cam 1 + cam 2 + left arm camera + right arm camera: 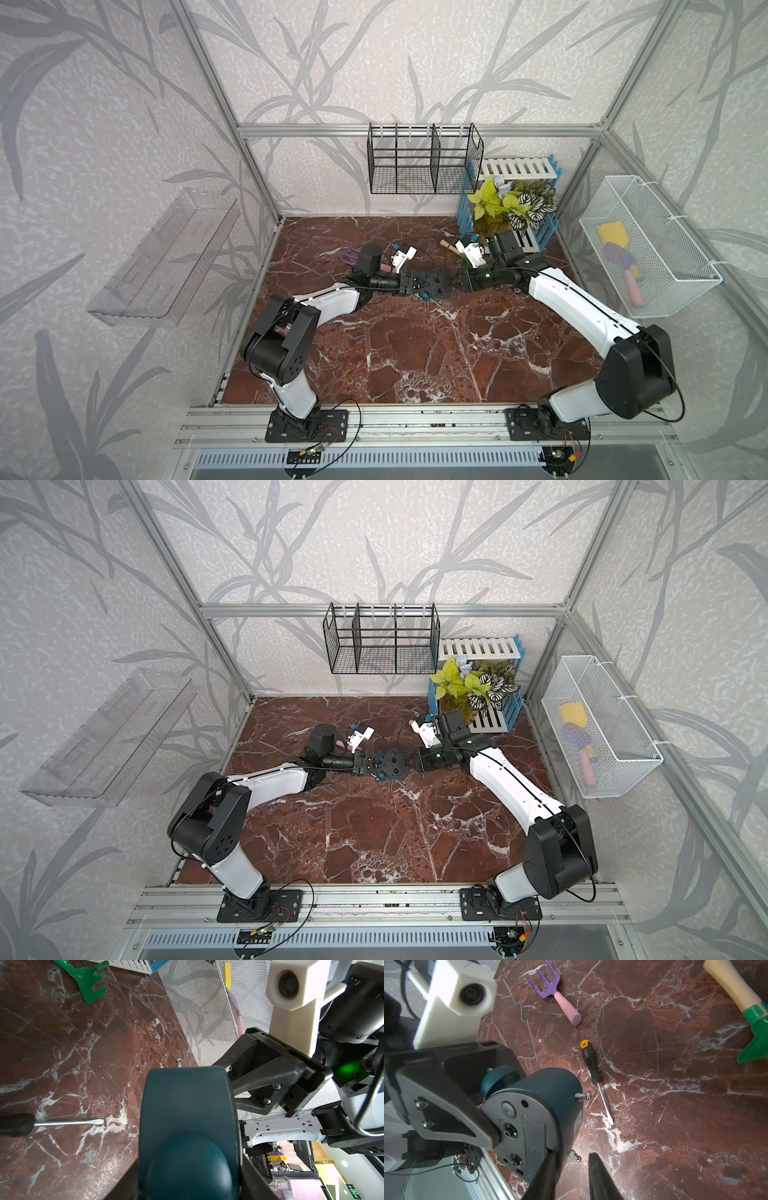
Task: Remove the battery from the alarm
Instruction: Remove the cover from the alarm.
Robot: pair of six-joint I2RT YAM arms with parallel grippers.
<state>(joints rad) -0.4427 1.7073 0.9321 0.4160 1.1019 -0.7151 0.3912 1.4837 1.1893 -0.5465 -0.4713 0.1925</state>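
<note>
The dark teal alarm (437, 285) (395, 765) hangs a little above the marble table's middle, between my two arms. My left gripper (424, 285) (189, 1184) is shut on it, one finger on each flat face; the alarm (187, 1105) fills the left wrist view. In the right wrist view its black back (529, 1126) faces me, with a closed rectangular cover. My right gripper (571, 1155) stands narrowly open at the alarm's lower rim: one fingertip (550, 1154) touches the cover's end, the other hangs free over the table. The battery is hidden.
A black-and-yellow screwdriver (593, 1072) (68, 1123) lies on the table under the alarm. A purple toy rake (550, 989) lies behind my left arm and a green rake (753, 1022) near the plant crate (511, 203). A white mesh basket (648, 249) hangs on the right wall.
</note>
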